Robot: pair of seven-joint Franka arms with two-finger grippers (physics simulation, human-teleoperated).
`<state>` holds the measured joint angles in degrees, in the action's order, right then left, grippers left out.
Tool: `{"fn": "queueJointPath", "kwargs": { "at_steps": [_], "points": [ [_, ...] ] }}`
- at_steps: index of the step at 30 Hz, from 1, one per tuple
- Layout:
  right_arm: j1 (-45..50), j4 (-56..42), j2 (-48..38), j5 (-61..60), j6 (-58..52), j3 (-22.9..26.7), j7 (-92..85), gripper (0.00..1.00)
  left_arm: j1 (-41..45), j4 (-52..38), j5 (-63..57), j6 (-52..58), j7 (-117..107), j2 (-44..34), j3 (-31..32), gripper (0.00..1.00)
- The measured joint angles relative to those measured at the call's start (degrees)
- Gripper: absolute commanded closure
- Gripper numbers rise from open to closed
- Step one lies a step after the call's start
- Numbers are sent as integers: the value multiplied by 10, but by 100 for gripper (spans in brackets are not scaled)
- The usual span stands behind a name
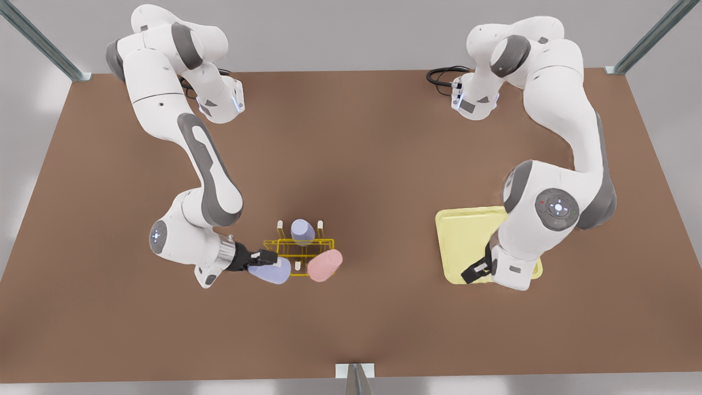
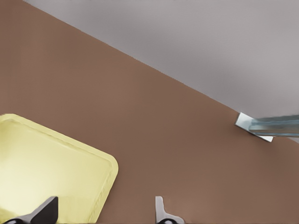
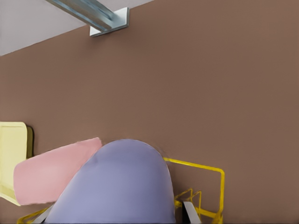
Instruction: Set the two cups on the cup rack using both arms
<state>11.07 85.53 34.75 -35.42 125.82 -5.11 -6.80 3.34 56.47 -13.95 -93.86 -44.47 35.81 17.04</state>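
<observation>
My right gripper (image 1: 262, 258), at the front view's left, is shut on a lavender-blue cup (image 1: 272, 270) that is tipped on its side against the near left corner of the yellow wire cup rack (image 1: 299, 243). The right wrist view has this cup (image 3: 117, 186) close up between the fingers (image 3: 190, 212), over the rack (image 3: 217, 176). The pale pink cup (image 1: 324, 265) leans tilted on the rack's near right corner, and its side (image 3: 51, 177) shows beside the held one. My left gripper (image 1: 476, 270) hangs open over the tray at the front view's right, holding nothing (image 2: 103, 217).
Another lavender tumbler (image 1: 302, 231) sits between the white-tipped pegs at the back of the rack. A pale yellow flat tray (image 1: 463, 236) lies under the left gripper, with its rim (image 2: 110, 163) in the left wrist view. Metal frame posts (image 1: 355, 378) stand at the table's edges.
</observation>
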Motion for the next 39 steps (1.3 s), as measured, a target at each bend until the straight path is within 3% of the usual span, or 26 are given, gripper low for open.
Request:
{"fn": "queueJointPath", "kwargs": {
  "at_steps": [1,2,5,25,26,34,39],
  "points": [
    [-1,1,0,-1,-1,0,-1,19,-9,137,11,3,23,-94,-33,0],
    [-2,2,0,-2,-2,0,-2,19,-15,202,19,12,44,-139,-50,0],
    [-3,3,-1,-4,-4,1,-4,19,-19,254,37,46,102,-180,-61,0],
    [-6,31,-15,-1,-29,2,-18,19,-17,260,36,174,295,-185,-59,0],
    [-5,32,-12,-1,-28,2,-19,0,-17,260,36,175,299,-185,-58,0],
    [-2,17,2,-1,-28,2,-19,0,-17,260,36,181,329,-184,-57,0],
    [-38,-60,-18,137,-92,74,-18,0,-17,259,37,183,341,-185,-56,0]
  ]
}}
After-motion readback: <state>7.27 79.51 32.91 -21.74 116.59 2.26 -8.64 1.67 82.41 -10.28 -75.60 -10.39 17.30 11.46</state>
